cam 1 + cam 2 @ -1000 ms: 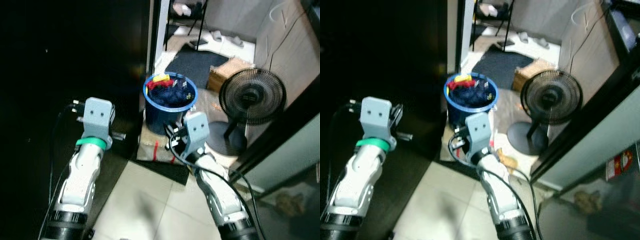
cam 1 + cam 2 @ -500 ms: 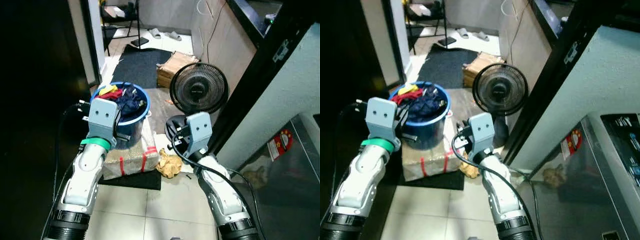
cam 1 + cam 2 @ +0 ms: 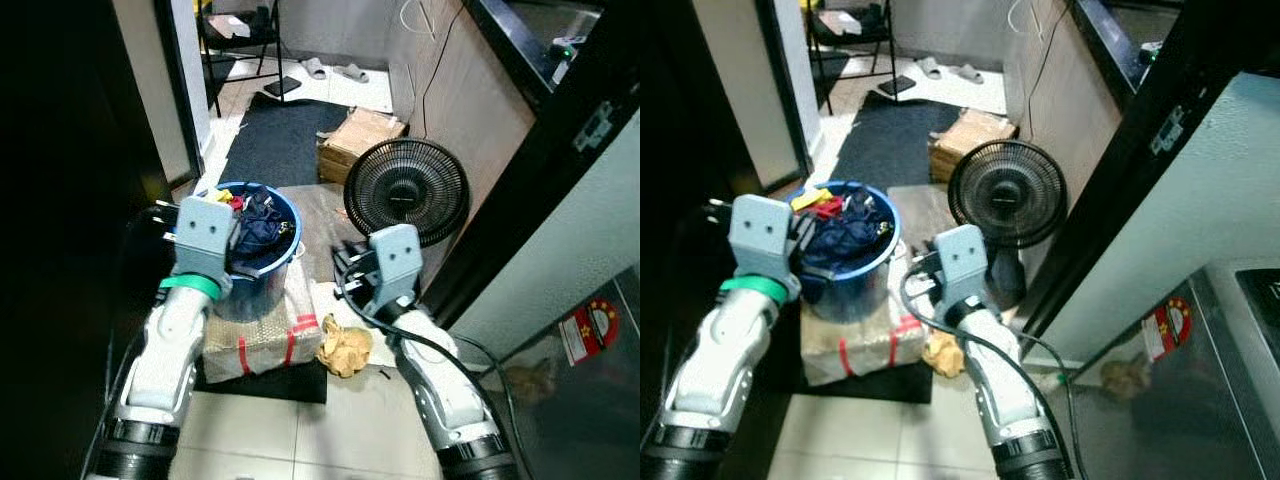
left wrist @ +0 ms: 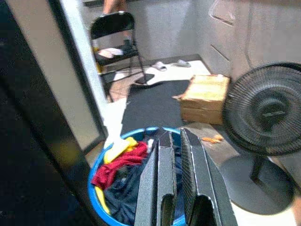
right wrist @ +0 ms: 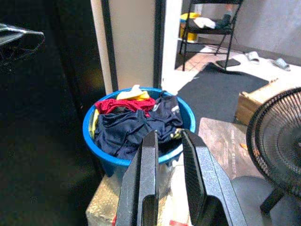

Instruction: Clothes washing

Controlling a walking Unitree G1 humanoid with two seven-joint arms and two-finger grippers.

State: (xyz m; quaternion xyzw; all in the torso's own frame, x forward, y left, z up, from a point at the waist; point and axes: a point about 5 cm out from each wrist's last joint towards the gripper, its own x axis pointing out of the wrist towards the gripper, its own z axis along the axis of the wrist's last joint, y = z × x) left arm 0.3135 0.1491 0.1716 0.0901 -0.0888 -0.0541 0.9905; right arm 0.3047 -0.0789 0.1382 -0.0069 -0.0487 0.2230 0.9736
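A blue bucket heaped with clothes in navy, red and yellow stands on a wrapped box with red tape. My left gripper hovers at the bucket's near left side and points over the clothes, its fingers almost together with nothing between them. My right gripper hangs lower, between the bucket and the fan, aimed at the bucket's wall. Its fingers stand slightly apart and hold nothing.
A black floor fan stands right of the bucket. Crumpled brown paper lies by the box. Behind are a cardboard box, a dark mat and a folding chair. A dark panel is left, a door frame right.
The camera has swung from the dark doorway toward the fan side, so the whole scene shifted. Both arms keep the same raised pose, and the bucket now sits closer under the left gripper.
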